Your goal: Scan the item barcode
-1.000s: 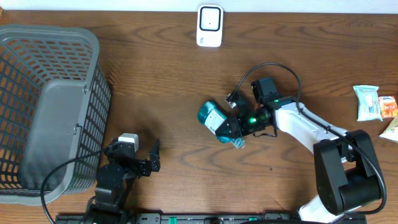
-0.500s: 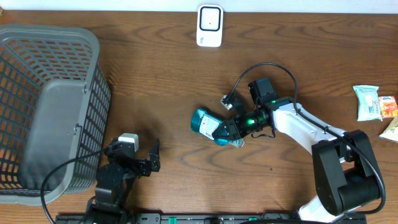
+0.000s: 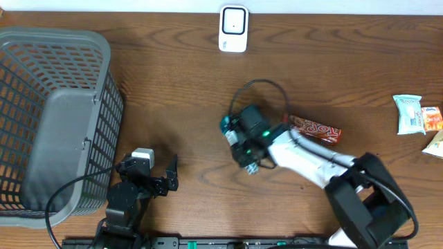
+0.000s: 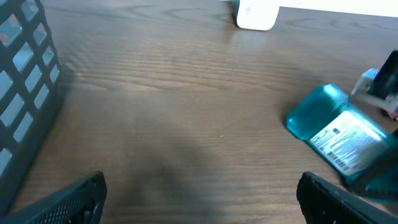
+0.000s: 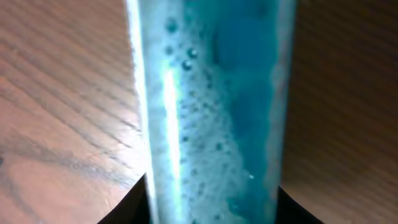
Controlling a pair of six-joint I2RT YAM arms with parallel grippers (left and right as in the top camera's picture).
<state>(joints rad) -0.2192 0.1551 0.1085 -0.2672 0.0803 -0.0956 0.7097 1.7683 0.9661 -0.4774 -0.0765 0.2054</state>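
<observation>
1. The teal bottle (image 3: 226, 126) is being held by the right gripper (image 3: 243, 146) near the middle of the table (image 3: 173, 90). The fingers are clamped on the bottle's body, which fills the right wrist view (image 5: 211, 112).
2. The bottle is being shown lying over on its side in the left wrist view (image 4: 339, 140), with a white printed label (image 4: 348, 142) turned upward (whether it is resting on the wood or lifted just clear cannot be told).
3. The left gripper (image 3: 152, 173) is being held raised at the near edge with its fingers wide apart and nothing between them, beside the basket (image 3: 104, 52).
4. The step in hand is being judged as the lowering and turning of the bottle in place, while the scanner (image 3: 233, 29) is standing well apart from the bottle at the far edge; the scan is not yet being made.
5. For the next move, the bottle is being required to travel toward the scanner and to be turned so that the label faces its window.
6. The candy bar (image 3: 315, 128) and the snack packets (image 3: 410, 114) are being left untouched.
</observation>
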